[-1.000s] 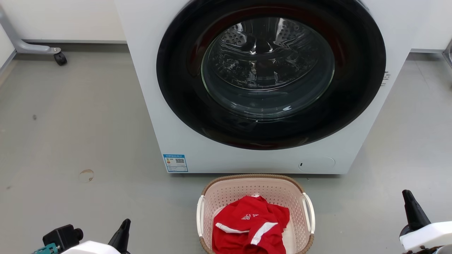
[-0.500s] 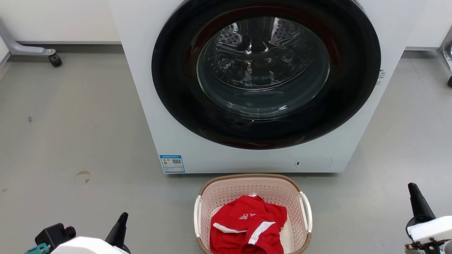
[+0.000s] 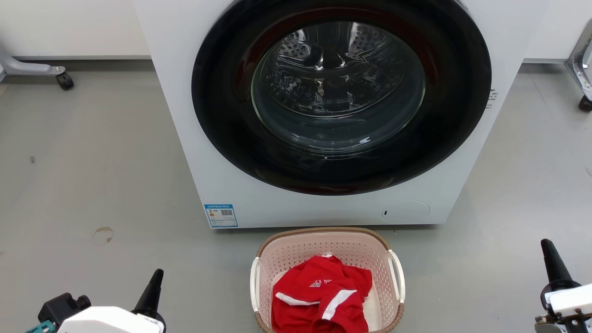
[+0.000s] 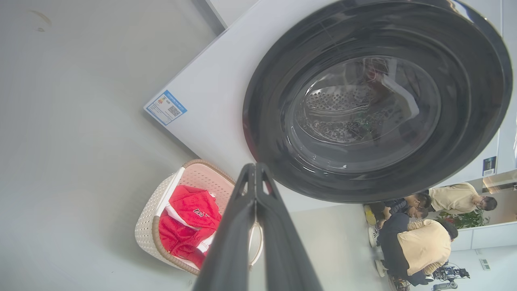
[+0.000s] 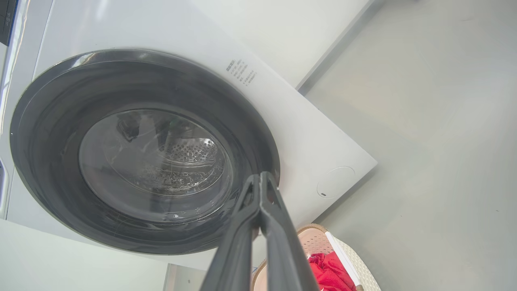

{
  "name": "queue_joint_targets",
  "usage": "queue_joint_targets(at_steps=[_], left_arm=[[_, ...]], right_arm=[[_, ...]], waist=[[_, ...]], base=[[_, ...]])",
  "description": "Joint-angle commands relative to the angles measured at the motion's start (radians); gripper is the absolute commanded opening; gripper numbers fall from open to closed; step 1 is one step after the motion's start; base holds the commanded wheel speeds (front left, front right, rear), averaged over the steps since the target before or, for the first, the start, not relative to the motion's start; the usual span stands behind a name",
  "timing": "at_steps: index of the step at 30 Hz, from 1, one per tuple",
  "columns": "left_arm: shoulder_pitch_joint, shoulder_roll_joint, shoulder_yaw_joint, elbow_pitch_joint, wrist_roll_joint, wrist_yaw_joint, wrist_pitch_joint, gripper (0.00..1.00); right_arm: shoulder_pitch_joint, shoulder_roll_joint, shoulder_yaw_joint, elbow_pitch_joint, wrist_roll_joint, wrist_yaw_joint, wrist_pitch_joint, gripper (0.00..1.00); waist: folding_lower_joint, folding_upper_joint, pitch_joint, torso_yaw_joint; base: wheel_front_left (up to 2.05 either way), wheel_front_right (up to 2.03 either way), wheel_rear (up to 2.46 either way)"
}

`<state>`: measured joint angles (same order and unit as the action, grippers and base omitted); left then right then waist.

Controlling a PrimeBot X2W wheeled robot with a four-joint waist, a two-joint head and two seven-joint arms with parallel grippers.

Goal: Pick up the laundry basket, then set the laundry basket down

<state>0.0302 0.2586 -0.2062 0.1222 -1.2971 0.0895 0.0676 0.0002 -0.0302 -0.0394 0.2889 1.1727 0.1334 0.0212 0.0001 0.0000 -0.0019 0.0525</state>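
The laundry basket (image 3: 296,252) sits on the floor (image 3: 92,162) just before the washer (image 3: 185,138), red shirt (image 3: 319,296) inside; my left gripper (image 3: 157,275) and right gripper (image 3: 547,245) hang closed, empty, either side. Since a second ago my head camera shifted; the basket stayed put

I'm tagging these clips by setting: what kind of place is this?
Probably a laundry corner staged in a lab or office, not a home: a front-loading washing machine, a laundry basket holding a red garment on bare grey floor, and people sitting grouped nearby.
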Motion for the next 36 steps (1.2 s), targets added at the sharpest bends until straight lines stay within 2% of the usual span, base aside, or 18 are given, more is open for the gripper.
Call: queue_joint_targets(at_steps=[1, 36], left_arm=[[-0.066, 0.003, 0.041, -0.015, -0.021, -0.018, 0.003, 0.00], [-0.117, -0.139, 0.229, 0.085, -0.243, -0.165, 0.022, 0.00]], right_arm=[[-0.062, -0.024, 0.003, -0.029, 0.023, -0.001, 0.007, 0.00], [-0.096, -0.021, -0.054, -0.040, 0.322, -0.002, 0.069, 0.00]], waist=[[-0.0001, 0.0000, 0.000, -0.001], [-0.0001, 0.0000, 0.004, -0.038]], base=[[0.00, 0.00, 0.00], [0.00, 0.00, 0.00]])
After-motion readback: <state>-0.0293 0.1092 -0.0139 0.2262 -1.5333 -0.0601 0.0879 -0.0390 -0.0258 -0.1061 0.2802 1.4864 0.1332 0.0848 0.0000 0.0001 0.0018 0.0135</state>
